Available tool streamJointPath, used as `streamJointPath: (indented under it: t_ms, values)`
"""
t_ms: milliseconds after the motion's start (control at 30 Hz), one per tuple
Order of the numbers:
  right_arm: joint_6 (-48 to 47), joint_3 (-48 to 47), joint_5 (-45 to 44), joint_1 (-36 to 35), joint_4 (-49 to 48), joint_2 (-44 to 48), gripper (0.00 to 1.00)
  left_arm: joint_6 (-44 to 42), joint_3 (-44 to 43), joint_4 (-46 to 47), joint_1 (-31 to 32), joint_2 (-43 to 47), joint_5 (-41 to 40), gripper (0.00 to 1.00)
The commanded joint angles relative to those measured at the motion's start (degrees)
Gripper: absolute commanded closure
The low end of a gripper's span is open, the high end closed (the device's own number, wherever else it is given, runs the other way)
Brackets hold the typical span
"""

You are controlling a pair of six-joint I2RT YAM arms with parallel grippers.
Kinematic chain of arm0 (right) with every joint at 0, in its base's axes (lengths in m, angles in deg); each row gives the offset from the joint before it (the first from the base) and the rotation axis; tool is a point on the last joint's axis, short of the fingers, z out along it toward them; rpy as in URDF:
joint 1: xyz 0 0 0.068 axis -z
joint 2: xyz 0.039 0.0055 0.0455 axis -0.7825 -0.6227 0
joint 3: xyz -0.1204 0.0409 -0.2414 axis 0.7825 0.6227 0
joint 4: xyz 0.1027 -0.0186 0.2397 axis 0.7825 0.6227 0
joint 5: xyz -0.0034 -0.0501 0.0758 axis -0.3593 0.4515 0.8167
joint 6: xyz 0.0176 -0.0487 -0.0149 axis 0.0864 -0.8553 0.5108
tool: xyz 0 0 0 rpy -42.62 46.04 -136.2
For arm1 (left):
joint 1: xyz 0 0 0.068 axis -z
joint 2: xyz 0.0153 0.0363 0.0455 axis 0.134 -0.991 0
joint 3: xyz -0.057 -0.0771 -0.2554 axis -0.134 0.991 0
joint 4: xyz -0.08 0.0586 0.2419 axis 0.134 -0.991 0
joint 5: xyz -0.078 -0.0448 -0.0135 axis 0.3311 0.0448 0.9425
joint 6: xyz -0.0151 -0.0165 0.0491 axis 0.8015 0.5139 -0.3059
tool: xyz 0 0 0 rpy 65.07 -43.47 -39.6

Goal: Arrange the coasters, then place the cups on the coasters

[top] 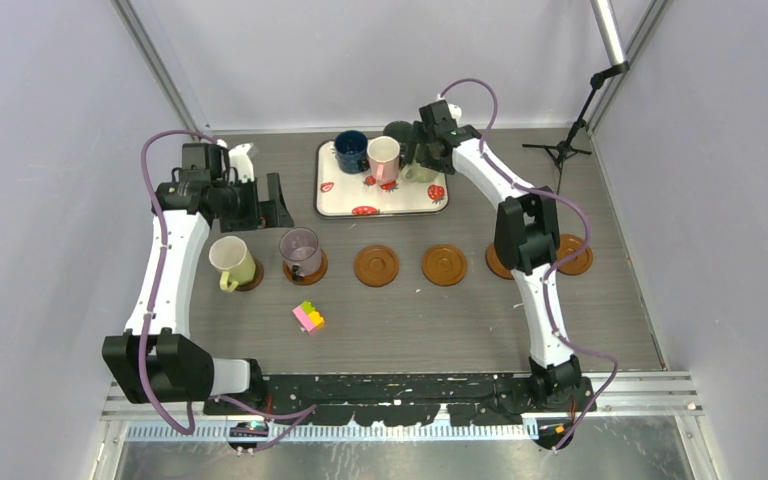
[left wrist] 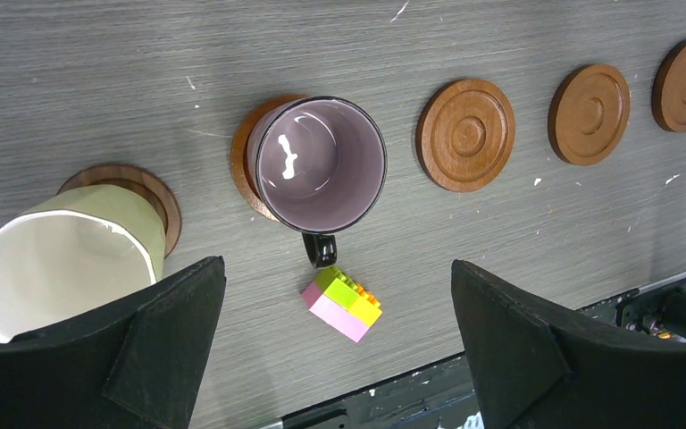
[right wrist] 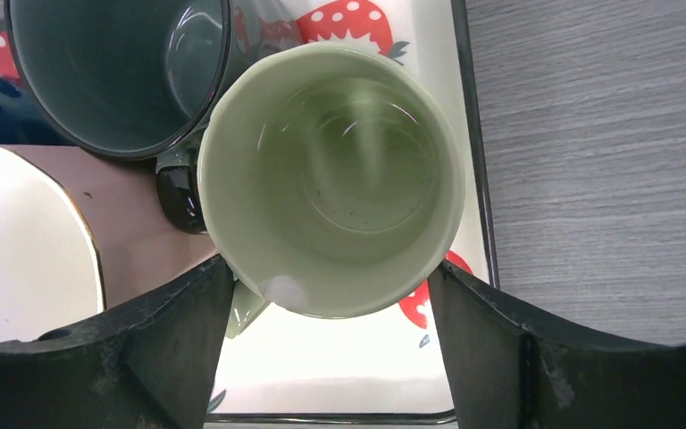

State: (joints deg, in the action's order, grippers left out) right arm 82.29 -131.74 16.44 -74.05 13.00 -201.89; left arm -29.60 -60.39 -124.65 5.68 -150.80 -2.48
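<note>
Four cups stand on the strawberry tray (top: 380, 203): dark blue (top: 351, 150), pink (top: 383, 158), dark grey-green (top: 397, 131) and pale green (right wrist: 330, 170). My right gripper (right wrist: 329, 266) has its fingers against both sides of the pale green cup, which rests on the tray. A cream-yellow cup (top: 230, 261) and a purple-grey cup (left wrist: 317, 161) each sit on a coaster at the left of the row. Two bare coasters (top: 376, 266) (top: 444, 265) follow, and two more (top: 575, 255) lie partly behind the right arm. My left gripper (left wrist: 337, 266) hangs open above the table, holding nothing.
A small pink-yellow-green block toy (left wrist: 341, 304) lies just in front of the purple-grey cup's handle. A black stand (top: 572, 150) is at the back right. Frame posts rise at both back corners.
</note>
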Motion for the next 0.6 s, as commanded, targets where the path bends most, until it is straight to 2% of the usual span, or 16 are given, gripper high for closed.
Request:
streamJointPath:
  t_ms: [0,67,233,567]
  values:
    - [-7.11,-1.25,2.42,1.56,4.06,2.48,0.17,0.48,0.03,0.52,-0.53,0.88,1.74,0.0]
    - [-9.08,-1.92,3.86,1.67,4.26,2.7,0.16,0.48,-0.05,0.52,-0.61,0.9,1.88,0.0]
    - [-7.87,-1.95,5.07,1.44,4.23,3.74,0.04,0.66,-0.02,0.54,-0.61,0.93,2.07,0.0]
    - [-0.74,-2.16,0.39,-0.91,4.31,3.52,0.03,0.83,0.48,0.84,-0.83,1.35,2.12,0.0]
